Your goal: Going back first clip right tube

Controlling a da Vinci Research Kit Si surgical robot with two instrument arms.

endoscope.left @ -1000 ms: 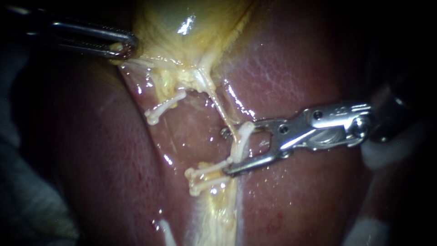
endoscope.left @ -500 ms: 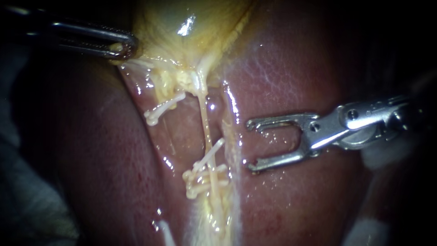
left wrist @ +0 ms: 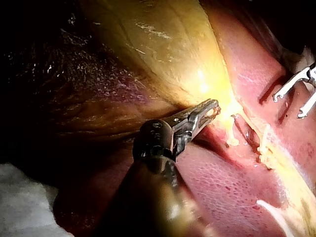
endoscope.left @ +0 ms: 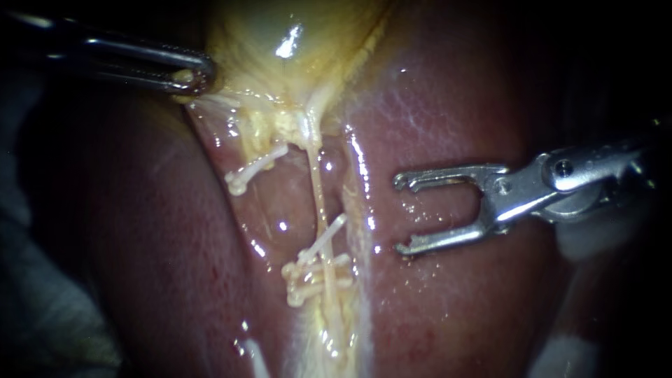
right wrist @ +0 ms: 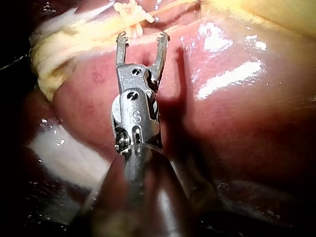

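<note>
— What are the tools made of?
— Metal, both. The right instrument (endoscope.left: 399, 215) is bright and polished; the left instrument (endoscope.left: 194, 75) is darker, with a glossy sheen.
— And the tissue?
— Wet and shiny throughout. The liver (endoscope.left: 476, 91) is smooth, with a fine grain under the gloss. The gallbladder (endoscope.left: 280, 28) is slick. The tube (endoscope.left: 316, 196) looks moist and stringy.
— The clips (endoscope.left: 311, 269)?
— Plastic by the look of them, smooth, fairly matt.
— The gauze (left wrist: 22, 197)?
— Cloth: soft, matt, slightly rough.

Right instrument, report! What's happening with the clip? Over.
Right instrument jaws open, empty, clear of right tube. Left instrument shut on gallbladder. Clips sit across the tube. Nothing in between.
</note>
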